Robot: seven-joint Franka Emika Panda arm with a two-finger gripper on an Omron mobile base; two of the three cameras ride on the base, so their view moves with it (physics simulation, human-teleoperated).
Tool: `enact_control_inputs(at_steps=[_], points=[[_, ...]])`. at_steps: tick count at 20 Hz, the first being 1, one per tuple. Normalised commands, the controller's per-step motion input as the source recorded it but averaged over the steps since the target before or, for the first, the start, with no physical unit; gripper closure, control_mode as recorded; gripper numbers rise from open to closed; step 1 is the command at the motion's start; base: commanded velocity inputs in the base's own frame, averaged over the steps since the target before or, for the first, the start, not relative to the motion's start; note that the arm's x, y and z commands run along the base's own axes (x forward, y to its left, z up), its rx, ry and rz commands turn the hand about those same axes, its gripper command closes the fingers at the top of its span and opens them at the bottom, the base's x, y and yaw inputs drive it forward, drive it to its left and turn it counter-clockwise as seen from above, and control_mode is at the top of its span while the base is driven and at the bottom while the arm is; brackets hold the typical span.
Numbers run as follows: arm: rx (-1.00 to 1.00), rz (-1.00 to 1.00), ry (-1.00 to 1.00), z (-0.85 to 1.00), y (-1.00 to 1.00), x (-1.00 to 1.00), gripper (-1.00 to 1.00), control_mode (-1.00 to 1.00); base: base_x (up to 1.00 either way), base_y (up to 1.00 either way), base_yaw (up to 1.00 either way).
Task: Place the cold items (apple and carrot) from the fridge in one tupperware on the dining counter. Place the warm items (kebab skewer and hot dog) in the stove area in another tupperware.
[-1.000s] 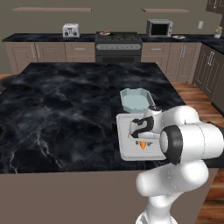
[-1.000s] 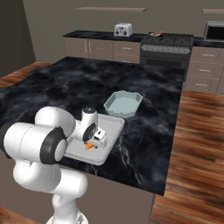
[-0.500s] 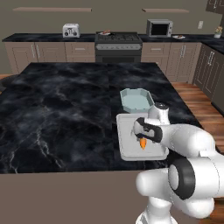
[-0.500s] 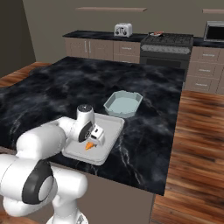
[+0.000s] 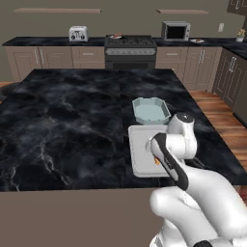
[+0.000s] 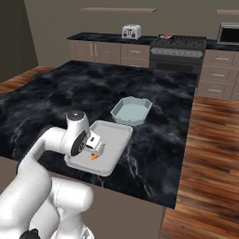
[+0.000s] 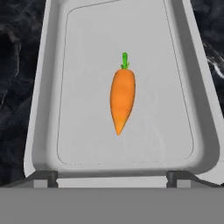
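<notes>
Pincer (image 6: 94,149) spread wide above the white tupperware (image 7: 52,78), the carrot (image 7: 122,100) lying free directly beneath it on the tray floor, apparently released for cold-item sorting on the countertop (image 5: 72,120).

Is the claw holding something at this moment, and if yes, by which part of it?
Nothing is held. The claw is open above the grey tupperware, and the carrot lies free on its floor, apart from both fingertips.
</notes>
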Motion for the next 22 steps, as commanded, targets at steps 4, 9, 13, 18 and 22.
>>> enact_control_inputs(at_steps=[4,9,13,18,22], points=[[0.00,0.00,0.00,0.51,0.15,-0.58,-1.00,-1.00,0.00,0.00,0.00],[-0.01,0.00,0.00,0.51,0.09,-0.52,-1.00,-1.00,0.00,0.00,0.00],[0.00,0.00,0.00,0.45,0.00,-0.47,-1.00,-1.00,0.00,0.00,0.00],[0.00,0.00,-0.05,0.49,-0.01,-0.49,-1.00,-1.00,0.00,0.00,0.00],[0.00,-0.01,-0.15,0.23,-0.07,-0.54,-1.00,1.00,-0.18,0.00,0.00]])
